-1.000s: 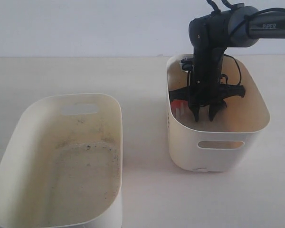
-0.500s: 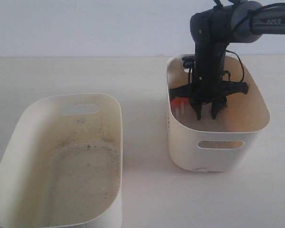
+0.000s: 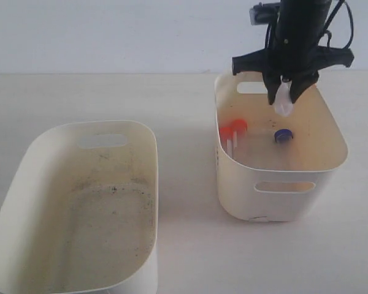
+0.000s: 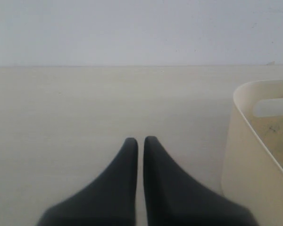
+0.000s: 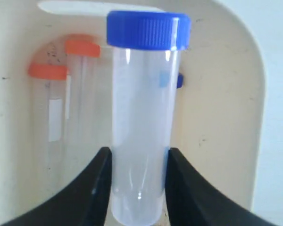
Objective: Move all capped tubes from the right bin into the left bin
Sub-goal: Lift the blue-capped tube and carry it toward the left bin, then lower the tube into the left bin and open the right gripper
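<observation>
Neighbours: orange-capped tubes (image 3: 233, 130), blue-capped tube (image 3: 283, 135) in right bin (image 3: 282, 184) | right gripper (image 3: 285, 97): held tube (image 5: 140, 117)

table (image 3: 187, 122) between left bin (image 3: 55, 138), right bin (image 3: 239, 190): open, seemingly | walls: obstacles

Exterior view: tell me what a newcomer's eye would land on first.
The right gripper hangs over the right bin, clamped on a blue-capped tube. Below it in that bin lie two orange-capped tubes and a second blue-capped tube. The dirt-speckled left bin, nearer the camera, holds no tubes.
</observation>
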Controlling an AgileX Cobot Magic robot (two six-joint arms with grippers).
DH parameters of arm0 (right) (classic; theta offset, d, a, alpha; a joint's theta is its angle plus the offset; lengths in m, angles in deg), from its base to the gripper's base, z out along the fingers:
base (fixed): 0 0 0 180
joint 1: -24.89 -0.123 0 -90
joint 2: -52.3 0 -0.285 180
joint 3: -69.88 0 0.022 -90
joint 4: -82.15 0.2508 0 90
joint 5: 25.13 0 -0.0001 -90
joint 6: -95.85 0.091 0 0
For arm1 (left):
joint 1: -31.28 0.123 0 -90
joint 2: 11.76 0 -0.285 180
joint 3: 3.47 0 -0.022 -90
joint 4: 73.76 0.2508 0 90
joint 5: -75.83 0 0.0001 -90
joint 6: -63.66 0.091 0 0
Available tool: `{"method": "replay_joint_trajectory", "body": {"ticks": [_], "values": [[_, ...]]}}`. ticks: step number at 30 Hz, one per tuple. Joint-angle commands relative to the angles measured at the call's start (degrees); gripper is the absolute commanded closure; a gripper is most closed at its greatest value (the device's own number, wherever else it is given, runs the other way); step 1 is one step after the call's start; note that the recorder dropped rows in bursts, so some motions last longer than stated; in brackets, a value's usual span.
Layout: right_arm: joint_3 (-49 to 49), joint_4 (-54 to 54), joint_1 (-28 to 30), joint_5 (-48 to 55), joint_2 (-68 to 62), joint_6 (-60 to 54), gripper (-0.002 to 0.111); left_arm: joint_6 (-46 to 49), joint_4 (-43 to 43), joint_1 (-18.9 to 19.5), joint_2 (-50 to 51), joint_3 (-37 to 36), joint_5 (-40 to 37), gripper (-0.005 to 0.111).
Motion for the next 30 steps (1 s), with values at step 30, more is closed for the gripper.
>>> {"method": "replay_joint_trajectory", "body": {"ticks": [30], "values": [[-0.10,6.82,-38.27,-8.79,9.82,-0.48,0.108,-0.24,-0.19,0.20,0.23,0.12,0.20,0.103]]}}
